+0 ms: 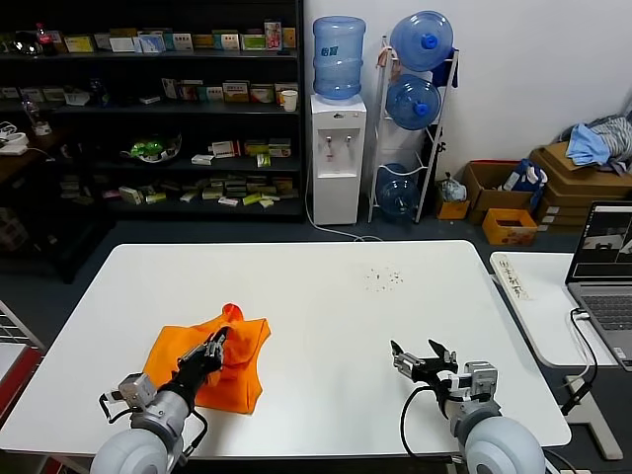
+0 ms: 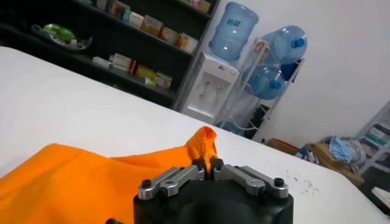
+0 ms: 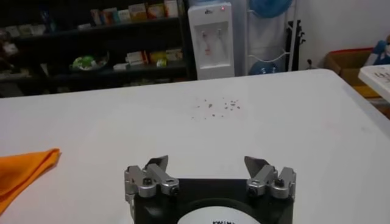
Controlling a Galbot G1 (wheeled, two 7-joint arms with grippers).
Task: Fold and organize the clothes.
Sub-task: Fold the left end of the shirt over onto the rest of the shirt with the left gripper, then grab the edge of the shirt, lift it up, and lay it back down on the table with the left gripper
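The clothes are one bright orange T-shirt (image 1: 237,380), lying partly folded on the white table (image 1: 326,296) at its front left. My left gripper (image 1: 215,346) rests over the shirt. In the left wrist view the left gripper (image 2: 208,165) is shut on a raised peak of the orange T-shirt (image 2: 73,176), with fabric pinched between the fingertips. My right gripper (image 1: 423,355) hovers low over bare table at the front right, well apart from the shirt. In the right wrist view the right gripper (image 3: 207,163) is open and holds nothing, and a corner of the T-shirt (image 3: 24,170) shows far off.
Small dark specks (image 1: 383,278) dot the table beyond the right gripper. A side table with a laptop (image 1: 604,267) stands to the right. Shelves (image 1: 148,109), a water dispenser (image 1: 338,158) and cardboard boxes (image 1: 578,178) line the back wall.
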